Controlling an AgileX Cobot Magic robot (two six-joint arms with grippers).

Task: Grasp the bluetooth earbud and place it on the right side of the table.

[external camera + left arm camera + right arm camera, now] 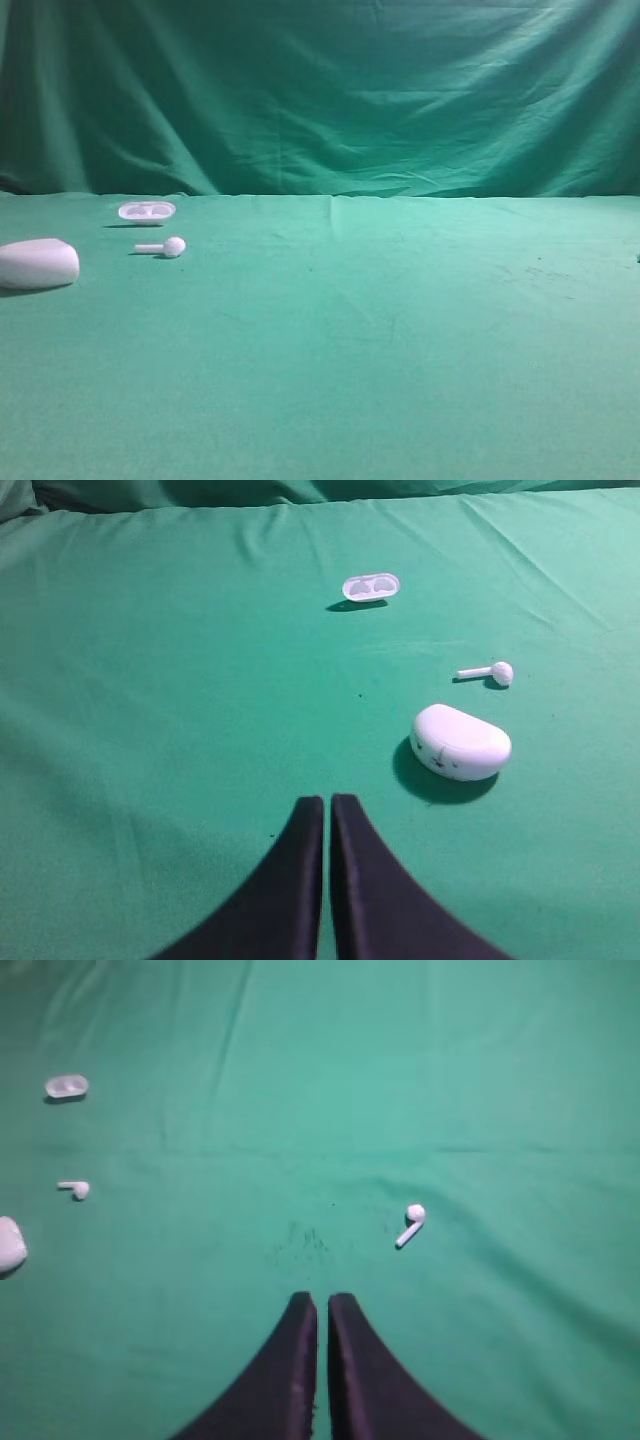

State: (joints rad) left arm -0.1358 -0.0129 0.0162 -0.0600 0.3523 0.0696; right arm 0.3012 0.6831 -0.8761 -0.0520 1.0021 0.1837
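The bluetooth earbud (412, 1222), small and glossy white, lies on the green table (500, 1110) in the right wrist view. It is ahead of and to the right of my right gripper (322, 1302) and apart from it. That gripper's dark jaws are shut with nothing between them. My left gripper (327, 800) is also shut and empty, hovering over bare cloth near the white case (460, 741). Neither gripper nor the bluetooth earbud shows in the exterior high view.
At the table's left lie a rounded white case (38, 263), a second earbud with a long straight stem (165, 246) and a small white oval tray (147, 211). A green backdrop (320, 90) hangs behind the table (400, 350).
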